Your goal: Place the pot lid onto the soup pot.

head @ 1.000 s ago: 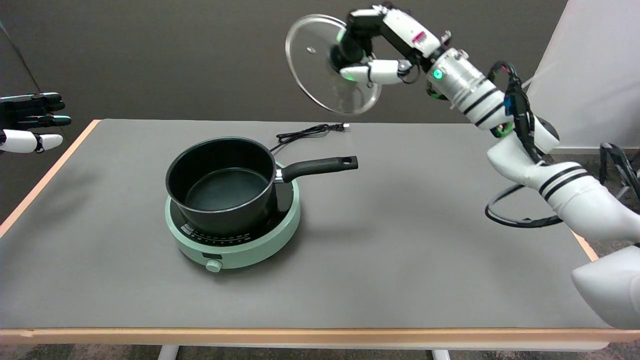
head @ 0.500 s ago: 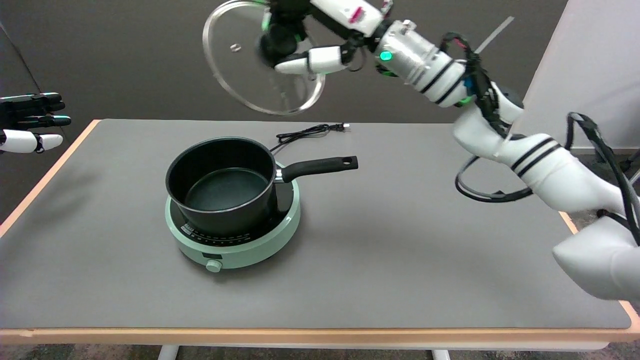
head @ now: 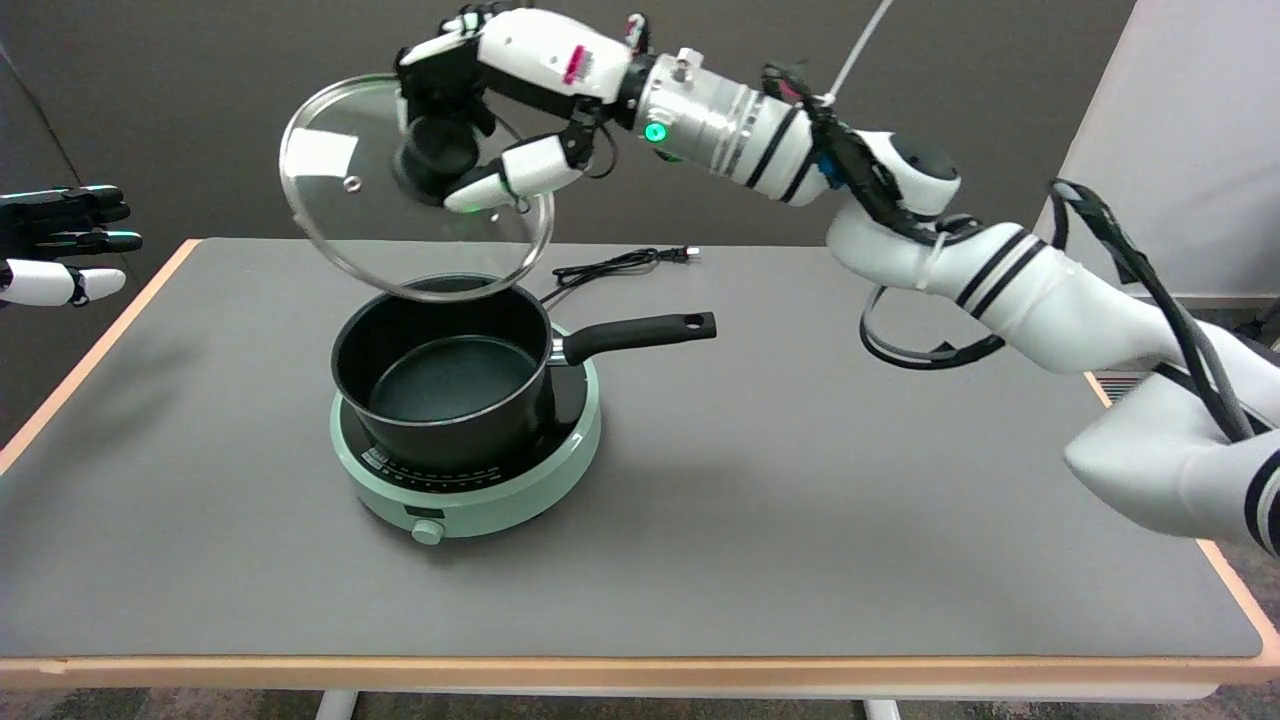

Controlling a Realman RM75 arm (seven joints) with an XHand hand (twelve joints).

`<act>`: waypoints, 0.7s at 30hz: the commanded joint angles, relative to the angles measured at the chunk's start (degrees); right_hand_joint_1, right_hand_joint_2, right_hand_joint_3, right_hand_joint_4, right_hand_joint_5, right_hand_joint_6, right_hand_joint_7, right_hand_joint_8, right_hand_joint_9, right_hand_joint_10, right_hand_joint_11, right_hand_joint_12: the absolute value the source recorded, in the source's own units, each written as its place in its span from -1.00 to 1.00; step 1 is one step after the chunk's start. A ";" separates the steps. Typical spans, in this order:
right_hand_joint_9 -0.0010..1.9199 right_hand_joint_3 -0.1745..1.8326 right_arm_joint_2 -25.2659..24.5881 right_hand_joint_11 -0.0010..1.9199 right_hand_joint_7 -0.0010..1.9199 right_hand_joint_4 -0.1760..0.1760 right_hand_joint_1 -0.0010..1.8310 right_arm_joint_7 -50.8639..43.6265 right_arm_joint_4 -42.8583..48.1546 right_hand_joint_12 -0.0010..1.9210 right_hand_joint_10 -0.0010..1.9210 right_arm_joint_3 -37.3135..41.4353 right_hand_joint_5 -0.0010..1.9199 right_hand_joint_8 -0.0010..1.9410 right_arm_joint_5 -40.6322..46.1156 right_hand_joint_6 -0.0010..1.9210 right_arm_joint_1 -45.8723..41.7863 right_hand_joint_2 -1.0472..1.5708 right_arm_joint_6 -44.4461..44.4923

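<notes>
Grey matting covers the surface (head: pixel 800 520) in front of me, edged in pale wood. Nearest on it sits a mint-green hotplate (head: pixel 470 490) with its knob facing me, and on that stands the black soup pot (head: pixel 445 375), open and empty, its long handle (head: pixel 640 333) pointing to the picture's right. Behind the pot a black power cord (head: pixel 610 265) lies coiled, unplugged. Above the pot's far rim I hold the glass pot lid (head: pixel 380 235) in the air, my right hand (head: pixel 470 150) clamped on its black knob, the disc tilted with its low edge just over the rim, not yet touching as far as I can judge. Carrying is the step in hand, nearly done. Next I should level the lid, bring it toward me until it centres over the opening, then lower it and let go.
</notes>
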 commanded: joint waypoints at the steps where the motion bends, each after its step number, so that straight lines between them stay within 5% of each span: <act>1: -0.13 -0.70 -4.29 -0.60 -0.04 -0.70 0.33 5.37 -4.51 1.00 0.70 -13.14 -0.26 0.33 -3.54 0.30 9.96 0.67 -0.03; 21: -0.11 -0.70 -3.56 -0.58 -0.03 -0.64 0.33 5.37 -6.18 0.99 0.69 -13.28 -0.24 0.31 -3.40 0.28 10.13 0.67 -0.08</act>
